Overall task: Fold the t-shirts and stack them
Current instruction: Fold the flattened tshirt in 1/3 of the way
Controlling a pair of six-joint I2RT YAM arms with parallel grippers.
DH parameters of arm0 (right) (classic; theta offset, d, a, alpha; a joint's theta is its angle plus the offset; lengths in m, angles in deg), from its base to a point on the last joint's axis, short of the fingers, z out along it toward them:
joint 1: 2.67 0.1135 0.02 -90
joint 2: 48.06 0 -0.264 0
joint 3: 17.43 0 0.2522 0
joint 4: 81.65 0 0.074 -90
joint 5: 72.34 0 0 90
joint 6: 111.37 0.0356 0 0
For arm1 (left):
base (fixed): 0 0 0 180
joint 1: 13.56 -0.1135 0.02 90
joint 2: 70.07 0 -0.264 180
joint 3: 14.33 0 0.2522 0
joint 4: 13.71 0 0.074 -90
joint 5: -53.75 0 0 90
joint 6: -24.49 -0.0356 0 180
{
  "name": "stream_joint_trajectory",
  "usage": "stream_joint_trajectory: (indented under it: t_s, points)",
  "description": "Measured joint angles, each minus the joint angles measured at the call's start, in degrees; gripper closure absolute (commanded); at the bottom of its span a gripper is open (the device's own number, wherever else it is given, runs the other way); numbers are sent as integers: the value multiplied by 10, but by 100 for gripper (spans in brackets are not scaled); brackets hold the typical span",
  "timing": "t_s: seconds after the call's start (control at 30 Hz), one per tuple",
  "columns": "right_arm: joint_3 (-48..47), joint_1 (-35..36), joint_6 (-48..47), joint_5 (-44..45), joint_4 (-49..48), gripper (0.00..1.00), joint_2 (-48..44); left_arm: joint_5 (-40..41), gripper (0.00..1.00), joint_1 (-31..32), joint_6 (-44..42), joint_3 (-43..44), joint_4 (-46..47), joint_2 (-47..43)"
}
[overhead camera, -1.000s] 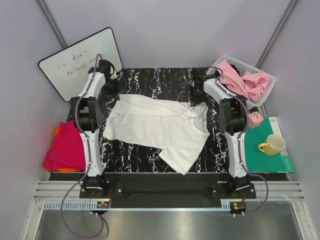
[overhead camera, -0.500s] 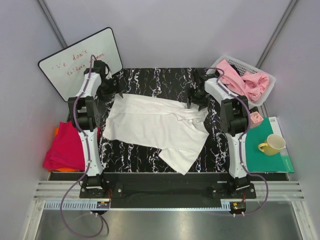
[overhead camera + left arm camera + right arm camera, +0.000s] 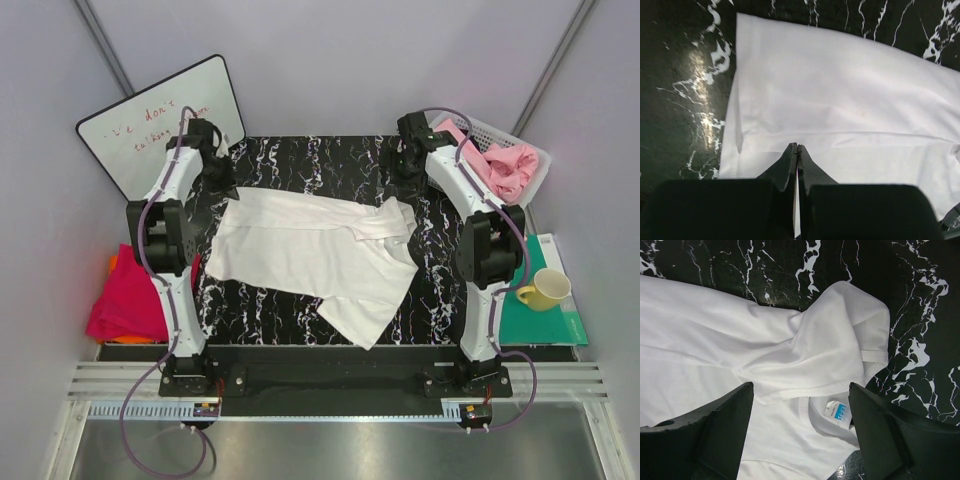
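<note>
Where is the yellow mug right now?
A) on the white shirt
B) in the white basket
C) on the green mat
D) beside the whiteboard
C: the mug stands upright on the green mat, at the right side of the overhead view.

We can read writing in two places. On the white rectangular whiteboard with a black rim (image 3: pixel 150 125), standing at the far left corner of the black marbled tabletop (image 3: pixel 330 160), there are two lines of red handwriting. The upper one begins "We don't" (the first word is our best reading). The rest of it and the whole lower line are too small for us to make out. Inside the neck of the white short-sleeved cloth t-shirt (image 3: pixel 715 340) sits a small sewn-in label (image 3: pixel 837 411). Its white part bears an "S", and its blue part has pale letters we cannot read.
</note>
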Motion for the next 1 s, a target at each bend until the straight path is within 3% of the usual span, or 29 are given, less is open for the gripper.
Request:
stream_joint_trajectory:
  t_s: [0.33, 0.53, 0.57, 0.67, 0.7, 0.8, 1.0]
  points:
    - [8, 0, -6, -5, -2, 19, -17, 12, 100, 63, -15, -37, 4, -5]
    - [5, 0, -12, 2, 4, 46, 17, 19, 100, 120, -21, 18, -3, 50]
    - [5, 0, -12, 4, 5, 56, 24, 20, 100, 123, -21, 30, -4, 63]
    - [5, 0, -16, 28, 7, 72, 58, 24, 100, 120, -21, 73, -12, 106]
    - [5, 0, -16, 36, 9, 84, 70, 27, 100, 118, -21, 87, -14, 121]
    - [4, 0, -25, 54, 14, 100, 96, 37, 100, 112, -21, 114, -20, 154]
    - [-33, 0, -39, 79, 26, 100, 151, 52, 100, 103, -8, 137, -29, 167]
